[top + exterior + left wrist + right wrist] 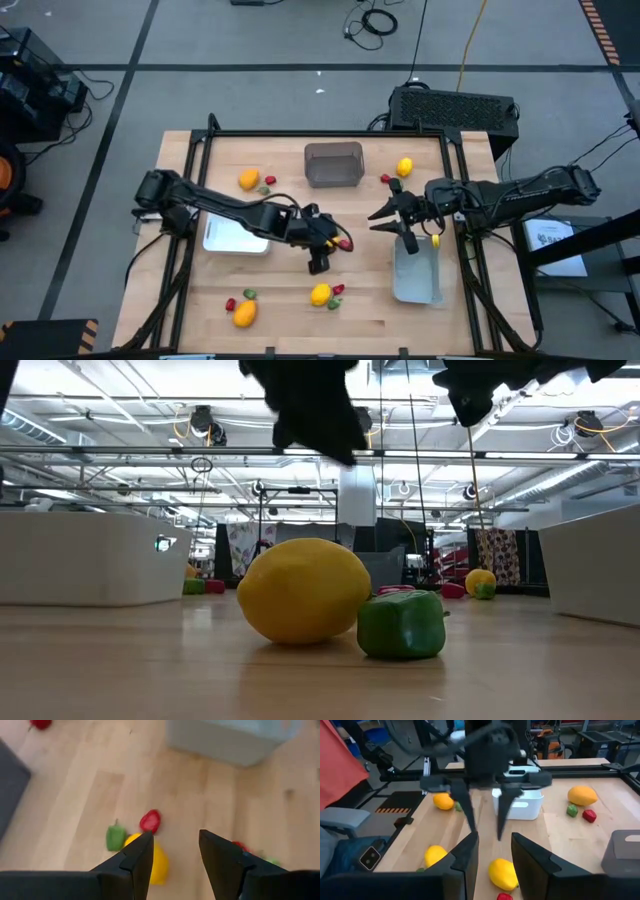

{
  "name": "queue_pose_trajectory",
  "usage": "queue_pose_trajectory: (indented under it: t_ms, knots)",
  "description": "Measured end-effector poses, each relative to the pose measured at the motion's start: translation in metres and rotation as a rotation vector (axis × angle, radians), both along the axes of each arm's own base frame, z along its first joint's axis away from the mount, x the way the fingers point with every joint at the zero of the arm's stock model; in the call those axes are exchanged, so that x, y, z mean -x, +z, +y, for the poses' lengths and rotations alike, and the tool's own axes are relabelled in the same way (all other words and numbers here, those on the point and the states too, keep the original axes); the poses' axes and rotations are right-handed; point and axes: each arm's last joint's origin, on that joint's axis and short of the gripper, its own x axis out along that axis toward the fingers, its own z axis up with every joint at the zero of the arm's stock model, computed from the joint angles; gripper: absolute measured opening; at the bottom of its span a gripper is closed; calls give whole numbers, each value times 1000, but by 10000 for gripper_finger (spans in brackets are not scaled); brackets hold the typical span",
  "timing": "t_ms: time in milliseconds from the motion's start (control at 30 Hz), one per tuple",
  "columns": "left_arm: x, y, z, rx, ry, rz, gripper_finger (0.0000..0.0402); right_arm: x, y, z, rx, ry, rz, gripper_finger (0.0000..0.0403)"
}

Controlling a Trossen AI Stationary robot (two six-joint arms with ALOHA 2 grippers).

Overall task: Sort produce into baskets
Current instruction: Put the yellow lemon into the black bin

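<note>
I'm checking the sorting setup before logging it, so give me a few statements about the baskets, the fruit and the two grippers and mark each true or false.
1. The dark grey basket stands at the table's far edge, mid-width. True.
2. The left gripper is shut on a lemon. False: its fingers are open and empty above the table.
3. The lemon in the low view touches a green piece. True.
4. The right gripper rests inside the dark grey basket. False: it is open beside the pale basket on the right.

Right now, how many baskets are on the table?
3. The dark grey basket sits at the table's far middle, one pale basket lies under the left arm, and the other pale basket sits on the right side by the right tool. None looks hidden.
</note>
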Motion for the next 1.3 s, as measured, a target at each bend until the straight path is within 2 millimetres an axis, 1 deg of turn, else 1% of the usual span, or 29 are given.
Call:
queue_pose_trajectory:
  t_ms: [100,167,300,400,500,667,767,833,1000,1300]
  knots:
    - [-3,-10,0,21,32,27,166,0,-1,0,3,0,7,106]
    - [-5,-15,-1,36,20,42,168,0,-1,0,4,0,12,106]
    - [-6,-24,-1,33,19,81,192,1,-2,0,5,0,17,106]
    - [-6,-26,0,20,30,91,227,1,-2,0,5,0,18,106]
    - [-7,-26,2,23,38,88,271,1,-2,0,5,0,19,106]
    - [-7,-26,6,69,138,83,343,1,-2,0,6,1,20,106]
    - [-11,-36,7,59,206,96,371,1,-2,0,21,4,16,106]
    - [-13,-48,6,55,242,120,379,1,-2,0,23,5,15,106]
    - [-19,-72,8,62,296,166,382,0,-2,0,23,2,13,106]
    - [-23,-97,8,45,307,223,382,0,-2,0,24,0,16,106]
